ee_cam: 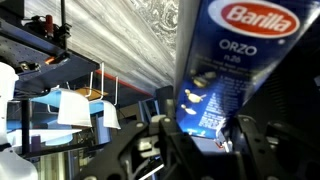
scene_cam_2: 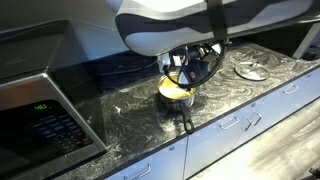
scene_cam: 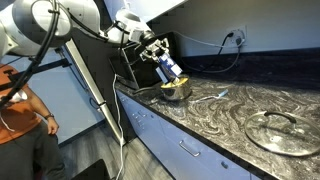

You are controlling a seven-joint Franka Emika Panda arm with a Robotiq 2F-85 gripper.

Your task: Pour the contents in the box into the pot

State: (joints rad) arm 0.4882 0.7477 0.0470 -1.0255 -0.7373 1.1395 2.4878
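Wrist view shows my gripper (ee_cam: pixel 208 140) clamped on the box (ee_cam: pixel 235 70) (Barilla orzo). In an exterior view it hangs tilted just above the pot (scene_cam: pixel 178 90); I should tip gently, keeping its mouth over the pot's pale inside.

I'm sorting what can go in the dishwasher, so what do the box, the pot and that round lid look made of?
The box: likely cardboard, a flat blue printed face with Barilla lettering. The pot: metal, probably steel, with a shiny silver wall and pale yellowish inside. The lid: seemingly clear glass in a metal rim; the marbled counter appears to show through.
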